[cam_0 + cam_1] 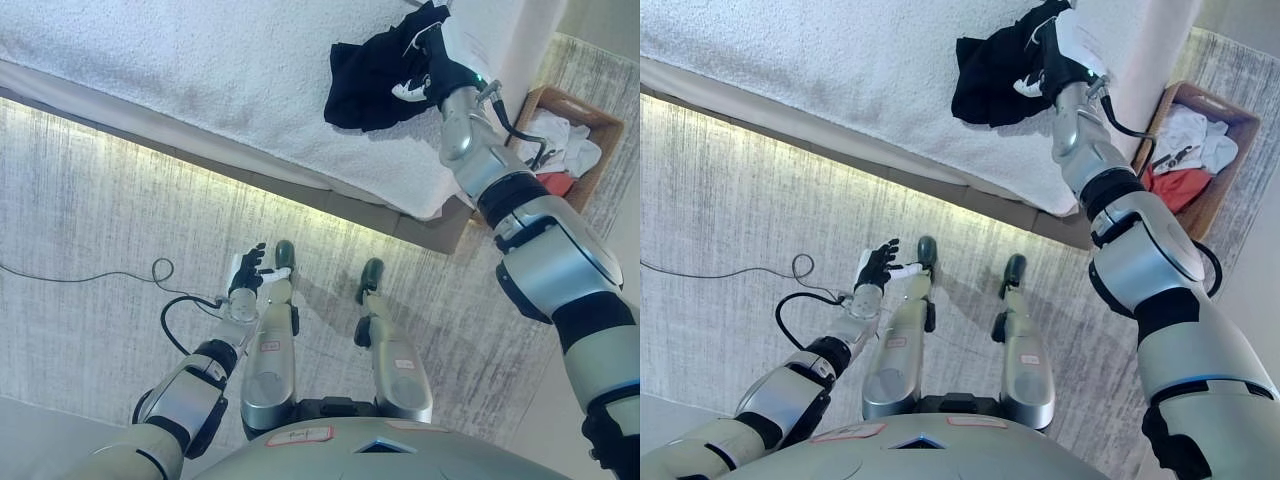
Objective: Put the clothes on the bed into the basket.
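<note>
A black garment [375,75] lies crumpled on the white bed [200,70] near its right end. My right hand [430,72] reaches over the bed and its fingers are curled into the black garment's right side. My left hand [247,272] hangs low over the floor with fingers spread, holding nothing. A brown basket [590,115] stands on the floor right of the bed, with white and red clothes [562,150] inside.
The bed's lit lower edge [200,165] runs diagonally across the view. A grey streaked carpet [90,230] covers the floor below it.
</note>
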Controlling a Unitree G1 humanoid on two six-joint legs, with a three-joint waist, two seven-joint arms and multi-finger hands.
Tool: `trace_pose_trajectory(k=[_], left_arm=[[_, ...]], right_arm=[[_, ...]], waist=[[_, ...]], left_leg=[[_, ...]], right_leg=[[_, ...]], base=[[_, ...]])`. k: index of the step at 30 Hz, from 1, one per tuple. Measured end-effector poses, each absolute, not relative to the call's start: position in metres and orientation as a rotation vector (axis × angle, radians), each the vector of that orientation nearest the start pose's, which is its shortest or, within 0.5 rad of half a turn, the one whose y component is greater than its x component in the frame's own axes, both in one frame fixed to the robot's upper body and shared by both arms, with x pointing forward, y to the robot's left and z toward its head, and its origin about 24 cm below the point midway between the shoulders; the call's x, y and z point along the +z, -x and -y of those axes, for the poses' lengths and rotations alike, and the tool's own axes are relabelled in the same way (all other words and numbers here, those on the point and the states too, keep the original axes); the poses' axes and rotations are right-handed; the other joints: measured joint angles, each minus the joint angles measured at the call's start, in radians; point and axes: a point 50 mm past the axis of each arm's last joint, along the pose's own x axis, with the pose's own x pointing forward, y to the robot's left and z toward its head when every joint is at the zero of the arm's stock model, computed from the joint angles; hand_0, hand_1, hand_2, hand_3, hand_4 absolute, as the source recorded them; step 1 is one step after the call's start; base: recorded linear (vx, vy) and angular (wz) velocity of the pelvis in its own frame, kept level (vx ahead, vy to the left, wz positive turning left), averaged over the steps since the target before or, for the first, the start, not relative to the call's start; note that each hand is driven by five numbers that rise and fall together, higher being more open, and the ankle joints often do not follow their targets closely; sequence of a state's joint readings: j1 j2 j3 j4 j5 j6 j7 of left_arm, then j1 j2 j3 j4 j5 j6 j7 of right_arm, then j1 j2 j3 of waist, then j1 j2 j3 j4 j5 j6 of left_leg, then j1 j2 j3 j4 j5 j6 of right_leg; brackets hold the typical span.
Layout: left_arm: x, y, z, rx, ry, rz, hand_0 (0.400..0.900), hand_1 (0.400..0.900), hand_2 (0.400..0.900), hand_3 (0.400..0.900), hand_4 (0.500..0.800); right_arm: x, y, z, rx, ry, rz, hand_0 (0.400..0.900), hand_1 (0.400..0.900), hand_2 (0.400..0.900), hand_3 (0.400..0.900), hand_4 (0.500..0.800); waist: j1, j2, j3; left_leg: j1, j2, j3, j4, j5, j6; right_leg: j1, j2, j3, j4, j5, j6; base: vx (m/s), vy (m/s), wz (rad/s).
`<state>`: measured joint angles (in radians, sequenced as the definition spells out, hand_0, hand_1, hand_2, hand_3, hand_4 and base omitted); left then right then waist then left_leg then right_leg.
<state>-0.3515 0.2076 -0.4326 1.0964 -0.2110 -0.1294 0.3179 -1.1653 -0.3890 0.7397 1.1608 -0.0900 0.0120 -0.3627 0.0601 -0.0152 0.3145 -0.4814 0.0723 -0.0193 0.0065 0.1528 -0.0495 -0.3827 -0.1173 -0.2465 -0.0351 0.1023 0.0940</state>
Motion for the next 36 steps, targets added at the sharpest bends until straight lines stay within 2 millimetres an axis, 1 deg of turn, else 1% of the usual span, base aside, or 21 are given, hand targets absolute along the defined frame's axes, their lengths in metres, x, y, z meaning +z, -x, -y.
trace_pose_trajectory(k=[3,8,12,15,18,20,22,23,24,26,29,30,32,36], left_arm=[[-0.09,-0.251,-0.178,0.094,-0.389,-0.61,0.9,0.9,0.9,0.9,0.8],[-0.093,-0.246,-0.183,0.104,-0.394,-0.629,0.9,0.9,0.9,0.9,0.8],[-0.095,-0.243,-0.187,0.116,-0.382,-0.648,0.9,0.9,0.9,0.9,0.8],[-0.098,-0.238,-0.19,0.129,-0.369,-0.667,0.9,0.9,0.9,0.9,0.8],[-0.103,-0.23,-0.195,0.146,-0.355,-0.697,0.9,0.9,0.9,0.9,0.8],[-0.108,-0.222,-0.197,0.152,-0.339,-0.723,0.9,0.9,0.9,0.9,0.8],[-0.113,-0.212,-0.2,0.152,-0.332,-0.755,0.9,0.9,0.9,0.9,0.8],[-0.117,-0.205,-0.202,0.152,-0.334,-0.774,0.9,0.9,0.9,0.9,0.8],[-0.119,-0.201,-0.203,0.153,-0.335,-0.784,0.9,0.9,0.9,0.9,0.8],[-0.119,-0.2,-0.205,0.149,-0.318,-0.789,0.9,0.9,0.9,0.9,0.8],[-0.121,-0.193,-0.209,0.145,-0.307,-0.805,0.9,0.9,0.9,0.9,0.8],[-0.121,-0.192,-0.21,0.145,-0.307,-0.81,0.9,0.9,0.9,0.9,0.8],[-0.125,-0.185,-0.211,0.142,-0.3,-0.83,0.9,0.9,0.9,0.9,0.8],[-0.132,-0.169,-0.213,0.134,-0.289,-0.878,0.9,0.9,0.9,0.9,0.8]], right_arm=[[0.164,-0.42,0.159,-0.139,1.075,0.116,0.4,0.4,0.4,0.4,0.5],[0.159,-0.419,0.166,-0.166,0.985,0.081,0.4,0.4,0.4,0.4,0.5],[0.15,-0.416,0.176,-0.194,0.902,0.037,0.4,0.4,0.4,0.4,0.5],[0.138,-0.41,0.186,-0.211,0.824,0.008,0.4,0.4,0.4,0.4,0.5],[0.121,-0.399,0.204,-0.235,0.76,-0.027,0.4,0.4,0.4,0.4,0.5],[0.105,-0.388,0.218,-0.257,0.702,-0.06,0.4,0.4,0.4,0.4,0.5],[0.085,-0.375,0.229,-0.277,0.659,-0.11,0.4,0.4,0.4,0.4,0.5],[0.071,-0.367,0.235,-0.283,0.647,-0.149,0.4,0.4,0.4,0.4,0.5],[0.066,-0.364,0.237,-0.289,0.642,-0.165,0.4,0.4,0.4,0.4,0.5],[0.053,-0.352,0.252,-0.313,0.628,-0.212,0.4,0.4,0.4,0.4,0.5],[0.038,-0.334,0.278,-0.374,0.604,-0.283,0.4,0.4,0.4,0.4,0.5],[0.035,-0.329,0.283,-0.386,0.601,-0.299,0.4,0.4,0.4,0.4,0.5],[0.025,-0.314,0.305,-0.444,0.587,-0.36,0.4,0.4,0.4,0.4,0.5],[0.012,-0.283,0.348,-0.578,0.561,-0.486,0.4,0.4,0.4,0.4,0.5]], waist=[[0.001,0.0,0.0],[0.001,0.0,-0.001],[-0.002,0.0,-0.003],[-0.001,0.0,-0.003],[-0.003,-0.001,-0.009],[-0.007,-0.001,-0.037],[-0.022,-0.004,-0.056],[-0.032,-0.01,-0.085],[-0.031,-0.011,-0.094],[-0.045,-0.018,-0.108],[-0.058,-0.025,-0.136],[-0.065,-0.026,-0.147],[-0.083,-0.028,-0.173],[-0.093,-0.03,-0.221]], left_leg=[[0.005,-0.001,-0.001,-0.001,0.004,-0.004],[0.03,-0.001,-0.004,-0.008,0.009,-0.009],[0.057,0.0,-0.007,-0.016,0.013,-0.009],[0.096,0.0,-0.006,-0.028,0.014,-0.009],[0.154,-0.003,-0.001,-0.049,0.013,-0.009],[0.183,-0.005,0.002,-0.074,0.014,-0.009],[0.227,-0.01,0.001,-0.088,0.016,-0.009],[0.239,-0.011,0.003,-0.088,0.012,-0.011],[0.243,-0.012,0.004,-0.088,0.012,-0.011],[0.271,-0.01,0.018,-0.089,0.006,-0.013],[0.305,-0.005,0.029,-0.09,-0.007,-0.016],[0.307,-0.004,0.032,-0.09,-0.01,-0.017],[0.322,-0.003,0.035,-0.09,-0.015,-0.012],[0.344,0.0,0.051,-0.099,-0.032,-0.007]], right_leg=[[0.003,-0.001,0.0,0.005,0.0,0.0],[0.025,-0.001,-0.001,0.006,0.0,0.0],[0.052,-0.001,-0.006,0.006,0.0,0.0],[0.086,-0.003,-0.006,0.002,0.0,0.0],[0.139,-0.007,-0.005,-0.013,0.0,0.0],[0.162,-0.011,-0.005,-0.027,0.0,0.001],[0.211,-0.011,-0.008,-0.045,0.0,0.002],[0.224,-0.013,-0.006,-0.051,0.0,0.002],[0.227,-0.013,-0.005,-0.051,-0.001,0.003],[0.25,-0.012,0.002,-0.051,-0.004,0.007],[0.275,-0.01,0.02,-0.052,-0.006,0.009],[0.276,-0.011,0.022,-0.052,-0.006,0.01],[0.288,-0.011,0.025,-0.052,-0.008,0.012],[0.302,-0.011,0.043,-0.052,-0.012,0.017]], base=[[0.0,-0.004,0.01],[0.02,-0.014,0.03],[0.04,-0.004,-0.02],[0.04,0.008,-0.07],[0.04,0.019,-0.06],[0.06,0.015,-0.06],[0.05,0.0,-0.07],[0.07,-0.008,-0.1],[0.08,-0.013,-0.09],[0.07,-0.013,-0.1],[0.06,-0.018,-0.08],[0.07,-0.025,-0.06],[0.06,-0.023,-0.06],[0.03,-0.017,-0.08]])
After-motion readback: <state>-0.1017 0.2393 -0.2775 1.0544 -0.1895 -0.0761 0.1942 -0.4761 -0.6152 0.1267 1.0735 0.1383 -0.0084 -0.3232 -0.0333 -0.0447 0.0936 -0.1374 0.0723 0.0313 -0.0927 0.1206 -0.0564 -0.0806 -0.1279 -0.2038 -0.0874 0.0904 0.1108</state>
